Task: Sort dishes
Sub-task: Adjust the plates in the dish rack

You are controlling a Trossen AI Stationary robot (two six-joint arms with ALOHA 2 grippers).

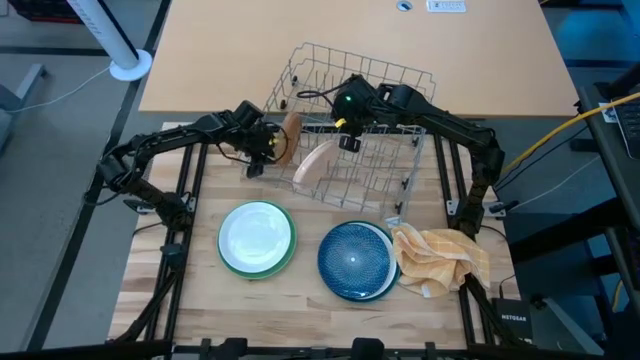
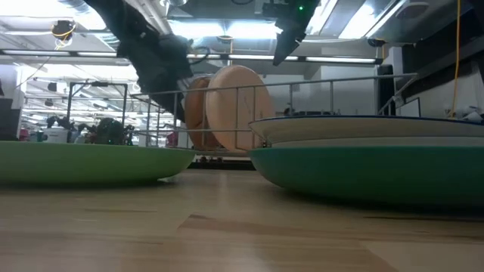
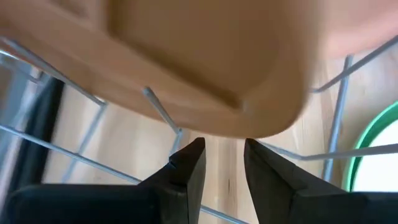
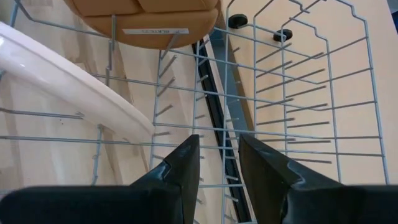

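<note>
A grey wire rack stands at the table's far middle. A wood-coloured plate stands on edge between the wires at the rack's left end; it also shows in the low view. A pale plate leans in the rack beside it. My left gripper is at the rack's left end, narrowly open and empty. Its fingertips stop just short of the tan plate's rim. My right gripper hovers above the rack's middle, narrowly open and empty.
A green plate with a white plate on it lies near the front left. A teal-blue plate stack lies front centre, and a yellow checked cloth is bunched to its right. The rack's right half holds no plates.
</note>
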